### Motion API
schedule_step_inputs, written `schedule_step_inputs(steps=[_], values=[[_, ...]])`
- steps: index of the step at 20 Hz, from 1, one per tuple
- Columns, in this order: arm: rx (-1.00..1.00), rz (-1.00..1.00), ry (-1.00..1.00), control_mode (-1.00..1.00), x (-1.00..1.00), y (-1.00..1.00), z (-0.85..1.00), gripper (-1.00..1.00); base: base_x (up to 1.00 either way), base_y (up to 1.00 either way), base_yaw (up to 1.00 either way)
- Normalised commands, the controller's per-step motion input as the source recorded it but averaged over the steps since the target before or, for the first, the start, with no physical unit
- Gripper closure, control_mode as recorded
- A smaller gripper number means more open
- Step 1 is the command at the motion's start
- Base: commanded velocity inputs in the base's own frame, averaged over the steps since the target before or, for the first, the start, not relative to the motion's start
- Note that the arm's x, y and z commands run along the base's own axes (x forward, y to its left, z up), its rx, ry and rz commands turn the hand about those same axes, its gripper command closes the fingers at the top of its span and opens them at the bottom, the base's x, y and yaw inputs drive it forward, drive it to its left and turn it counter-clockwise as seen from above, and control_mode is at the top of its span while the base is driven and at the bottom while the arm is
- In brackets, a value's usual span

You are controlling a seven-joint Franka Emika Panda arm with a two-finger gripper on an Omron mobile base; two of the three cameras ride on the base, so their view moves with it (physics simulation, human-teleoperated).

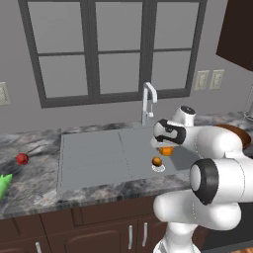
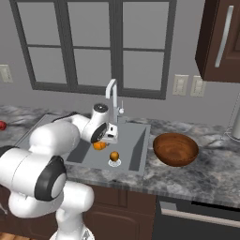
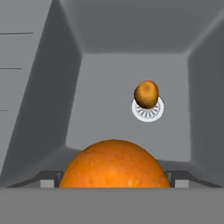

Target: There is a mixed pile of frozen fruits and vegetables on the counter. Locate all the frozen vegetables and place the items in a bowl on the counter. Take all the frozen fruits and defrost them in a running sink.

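Bright orange ball [image 3: 114,164] sits closest to the hand cam, at 6 o'clock in that view, between the two fingers [image 3: 49,178], which stand wide on either side of it w/ tips just showing at its flanks; can't tell if the pads actually touch it. From the base cams the gripper [image 1: 167,147] hangs over the sink [image 1: 94,155] basin w/ that ball right under it. Brownish orange ball [image 3: 146,93] rests on the round drain [image 3: 148,109], at abt 1 o'clock from the near ball in the hand view, apart from it. Tap [image 1: 148,101] stands at 12 o'clock behind the basin, below the window [image 1: 111,47]. In the left base view, red ball [image 1: 21,158] lies on the desk [image 1: 34,185] at 9 o'clock of the sink, w/ the green pointed piece [image 1: 4,184] at the frame's left edge, at abt 7 o'clock from it. In the right base view, wooden bowl [image 2: 175,149] sits on the desk at 3 o'clock of the sink, upright, near the basin rim.
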Motion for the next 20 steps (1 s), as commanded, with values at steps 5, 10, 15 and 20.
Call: schedule_step_inputs(steps=[5, 10, 15, 20], values=[[0.0, -0.07, 0.0, -1.0, 0.02, 0.0, -0.21, 1.0, 0.0, 0.0, 0.0], [0.0, -0.1, 0.0, -1.0, 0.1, 0.0, -0.17, 1.0, 0.0, 0.0, 0.0], [0.0, -0.11, 0.0, -1.0, 0.18, 0.0, -0.16, 1.0, 0.0, 0.0, 0.0], [0.0, -0.1, 0.0, -1.0, 0.1, 0.0, -0.2, 1.0, 0.0, 0.0, 0.0]])
